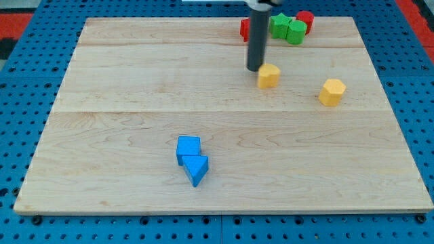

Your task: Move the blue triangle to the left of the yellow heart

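A blue triangle block [196, 169] lies low on the wooden board, left of centre, touching a blue cube-like block [188, 148] just above it. A yellow heart-like block [268, 76] sits in the upper middle. A second yellow block [332, 92] lies to its right. My tip [255, 69] stands just left of the yellow heart, nearly touching it, far above and right of the blue triangle.
At the view's top, behind the rod, a red block [245, 29], two green blocks [279, 25] [296, 32] and another red block [305, 19] are clustered together. The board [122, 88] lies on a blue perforated table.
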Robot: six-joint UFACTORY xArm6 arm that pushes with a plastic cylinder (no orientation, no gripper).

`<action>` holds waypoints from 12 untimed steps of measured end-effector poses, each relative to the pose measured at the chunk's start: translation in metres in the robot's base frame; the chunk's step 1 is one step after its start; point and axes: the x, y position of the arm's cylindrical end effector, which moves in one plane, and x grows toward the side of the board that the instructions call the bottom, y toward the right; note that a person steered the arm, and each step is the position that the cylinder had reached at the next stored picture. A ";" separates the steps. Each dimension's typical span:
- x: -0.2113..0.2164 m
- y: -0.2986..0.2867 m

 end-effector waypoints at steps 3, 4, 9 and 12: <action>0.055 -0.075; 0.088 -0.152; 0.169 -0.097; 0.201 -0.050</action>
